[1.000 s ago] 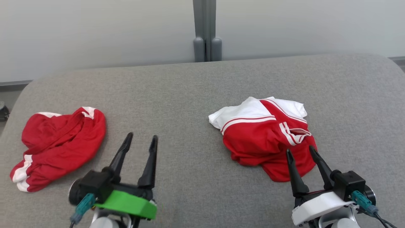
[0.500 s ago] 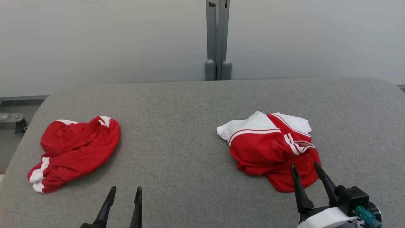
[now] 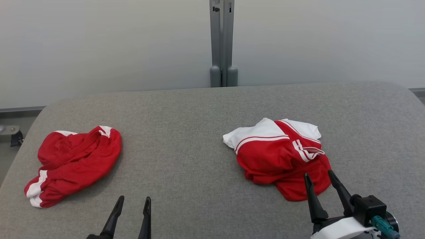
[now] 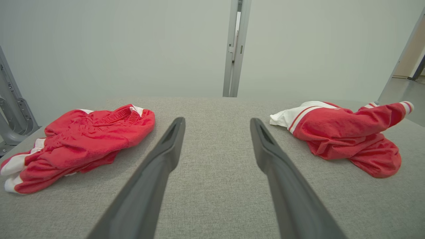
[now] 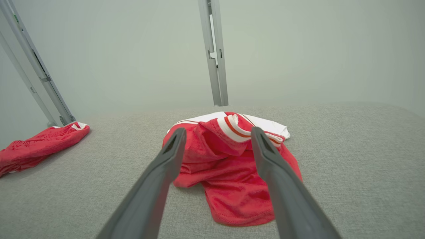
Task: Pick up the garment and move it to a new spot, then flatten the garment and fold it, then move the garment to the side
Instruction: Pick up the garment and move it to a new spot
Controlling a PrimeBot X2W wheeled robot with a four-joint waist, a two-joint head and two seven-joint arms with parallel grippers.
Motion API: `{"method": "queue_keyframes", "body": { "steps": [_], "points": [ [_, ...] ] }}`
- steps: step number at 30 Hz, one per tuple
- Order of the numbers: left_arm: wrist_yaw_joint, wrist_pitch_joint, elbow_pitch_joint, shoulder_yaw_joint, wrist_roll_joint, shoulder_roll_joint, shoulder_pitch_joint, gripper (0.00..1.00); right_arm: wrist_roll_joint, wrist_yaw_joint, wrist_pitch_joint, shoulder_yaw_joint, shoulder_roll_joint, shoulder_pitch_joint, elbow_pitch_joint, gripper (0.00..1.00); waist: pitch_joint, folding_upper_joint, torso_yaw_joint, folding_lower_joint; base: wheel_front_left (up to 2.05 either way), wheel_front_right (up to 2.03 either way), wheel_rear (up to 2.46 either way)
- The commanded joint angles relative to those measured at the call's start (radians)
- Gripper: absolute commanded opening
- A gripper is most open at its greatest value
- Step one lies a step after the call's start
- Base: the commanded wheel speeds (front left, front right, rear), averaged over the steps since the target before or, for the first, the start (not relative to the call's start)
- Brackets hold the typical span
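A crumpled red-and-white garment (image 3: 275, 156) (image 4: 338, 132) (image 5: 229, 186) lies on the right half of the grey fabric-covered table (image 3: 186, 132). My right gripper (image 3: 318, 173) (image 5: 218, 129) is open, its fingertips hovering over the garment's near edge with nothing between them. A second crumpled red garment (image 3: 73, 162) (image 4: 86, 139) (image 5: 36, 149) with white trim lies at the left. Low at the near edge, my left gripper (image 3: 135, 198) (image 4: 217, 119) is open over bare table between the two garments, holding nothing.
A grey metal post (image 3: 221, 43) stands against the pale wall behind the table's far edge. A slanted metal frame (image 4: 13, 109) (image 5: 36, 73) rises off the table's left side. The table's corners are rounded.
The head camera has tilted up, so the whole picture shifted down. My left gripper has drawn back toward the near edge. The right gripper and both garments keep their places.
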Motion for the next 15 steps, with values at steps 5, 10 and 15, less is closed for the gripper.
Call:
{"method": "queue_keyframes", "body": {
  "steps": [5, 10, 15],
  "points": [
    [-0.002, -0.001, 0.006, -0.017, -0.002, -0.001, -0.015, 1.0, 0.004, -0.001, 0.0, -0.004, -0.002, -0.007, 0.004, 1.0, 0.001, 0.0, -0.003, 0.0001, 0.0, 0.0, 0.0],
    [-0.002, -0.001, 0.01, -0.026, -0.008, -0.001, -0.021, 1.0, 0.002, -0.001, 0.0, -0.006, -0.002, -0.006, 0.007, 1.0, 0.0, 0.0, 0.0, 0.0001, 0.0, 0.0, 0.0],
    [-0.002, -0.001, 0.01, -0.03, -0.006, -0.001, -0.022, 1.0, 0.002, -0.001, 0.0, -0.003, -0.002, -0.002, 0.009, 1.0, 0.0, 0.0, 0.002, 0.0001, 0.0, 0.0, 0.0]
  ]
}}
